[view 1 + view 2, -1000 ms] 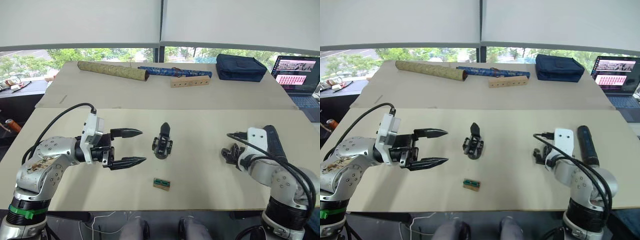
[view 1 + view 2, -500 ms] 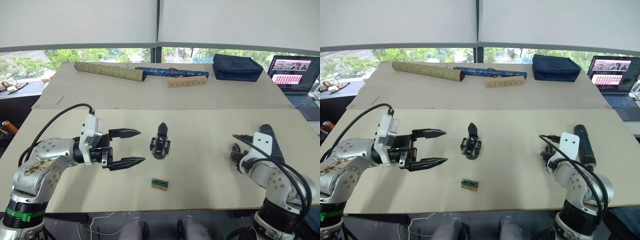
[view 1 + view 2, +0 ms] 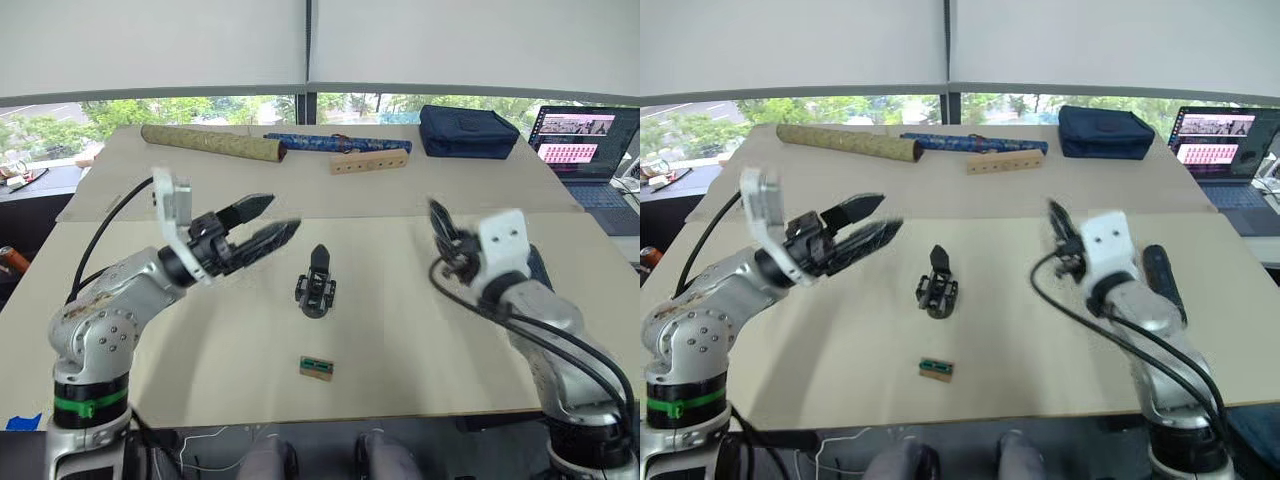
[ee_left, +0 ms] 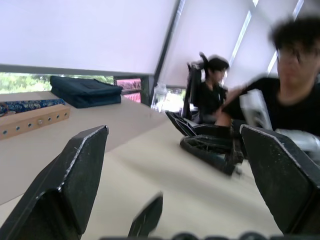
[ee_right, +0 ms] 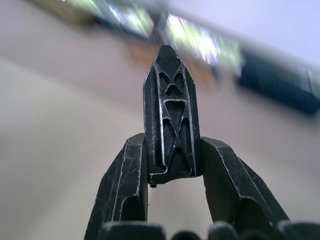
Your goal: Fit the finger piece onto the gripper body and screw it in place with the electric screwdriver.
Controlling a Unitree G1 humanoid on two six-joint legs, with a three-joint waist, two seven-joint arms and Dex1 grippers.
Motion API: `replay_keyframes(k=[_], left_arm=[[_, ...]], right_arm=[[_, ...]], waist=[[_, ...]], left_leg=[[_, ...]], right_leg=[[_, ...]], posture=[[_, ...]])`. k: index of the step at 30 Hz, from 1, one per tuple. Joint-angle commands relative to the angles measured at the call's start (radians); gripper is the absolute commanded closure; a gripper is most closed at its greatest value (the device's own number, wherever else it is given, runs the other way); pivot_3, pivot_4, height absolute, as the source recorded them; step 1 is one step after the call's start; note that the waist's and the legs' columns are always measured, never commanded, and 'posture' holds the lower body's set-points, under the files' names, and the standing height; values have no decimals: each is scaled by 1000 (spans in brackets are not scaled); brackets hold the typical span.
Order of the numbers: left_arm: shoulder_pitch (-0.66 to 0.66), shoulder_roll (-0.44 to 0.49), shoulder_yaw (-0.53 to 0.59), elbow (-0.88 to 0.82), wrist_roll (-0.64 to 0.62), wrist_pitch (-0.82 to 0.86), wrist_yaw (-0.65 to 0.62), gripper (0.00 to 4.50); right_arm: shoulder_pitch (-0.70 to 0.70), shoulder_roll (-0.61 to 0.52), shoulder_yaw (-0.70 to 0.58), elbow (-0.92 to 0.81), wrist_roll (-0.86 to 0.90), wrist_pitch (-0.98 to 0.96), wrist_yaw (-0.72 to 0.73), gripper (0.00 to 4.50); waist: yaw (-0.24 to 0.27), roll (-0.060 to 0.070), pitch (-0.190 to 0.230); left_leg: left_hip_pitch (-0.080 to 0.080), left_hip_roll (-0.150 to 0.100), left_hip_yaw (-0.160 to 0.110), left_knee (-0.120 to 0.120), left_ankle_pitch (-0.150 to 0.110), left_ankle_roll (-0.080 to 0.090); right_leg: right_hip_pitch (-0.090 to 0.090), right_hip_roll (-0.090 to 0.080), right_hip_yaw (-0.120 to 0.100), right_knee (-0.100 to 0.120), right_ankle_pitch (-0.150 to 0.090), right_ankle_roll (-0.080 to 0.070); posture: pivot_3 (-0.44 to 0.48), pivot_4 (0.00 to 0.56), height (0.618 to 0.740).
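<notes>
Right tool (image 5: pixel 172 167) is clamped on the finger piece (image 5: pixel 171 117), held up off the worktop (image 3: pixel 420 330). Left tool (image 3: pixel 262 222) is wide open, empty. Gripper body (image 3: pixel 316 285) sits between them, below. Narrow pinch, so the piece could twist or slip when seating.

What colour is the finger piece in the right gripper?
Black, with a ribbed lattice face; the finger piece shows best in the right wrist view.

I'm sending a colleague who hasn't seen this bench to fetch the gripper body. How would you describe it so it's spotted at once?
On the near tan table, look to the middle, between the robot's two arms. The gripper body is a small black mechanical block with one pointed black finger sticking up from it. Its nearest neighbour, just in front, is a small tan block with a green top, flat and much lighter in colour.
</notes>
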Motion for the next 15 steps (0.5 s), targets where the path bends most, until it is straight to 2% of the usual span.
replay_keyframes(k=[1, 3, 7, 10, 15], left_arm=[[-77, -88, 18, 7, -73, 3, 171, 0], [-105, -145, 10, 23, -40, -26, 236, 0], [-102, -200, -18, 10, -15, -48, 260, 0], [-111, -262, -12, 8, -45, -69, 301, 0], [-97, -313, -39, -22, -62, -73, 310, 0]], right_arm=[[-86, 20, 65, 26, -59, -179, 53, 3368], [-134, 53, 104, 52, -77, -222, 65, 3368], [-189, 125, 160, 69, -107, -232, 66, 3368], [-190, 152, 185, 74, -119, -265, 90, 3368], [-164, 165, 214, 74, -147, -293, 121, 3368]], waist=[[7, -1, 0], [14, -1, 1], [16, -1, 1], [19, -1, 1], [18, -1, 1]], left_leg=[[0, 0, 0, 0, 0, 0], [-1, -1, -1, 0, 0, 0], [-3, -2, -1, 1, 0, 0], [-3, -1, -1, 1, 0, 0], [-2, -2, -1, 1, 1, 0]], right_leg=[[0, 0, 0, 0, 0, 0], [1, 0, -1, -1, 0, 0], [1, 0, -1, -1, 0, 0], [1, 0, -2, -1, 0, 0], [1, 0, -2, -2, 0, 0]], posture=[[0, 150, 740], [0, 150, 740], [0, 150, 740], [0, 150, 740], [0, 150, 740]])
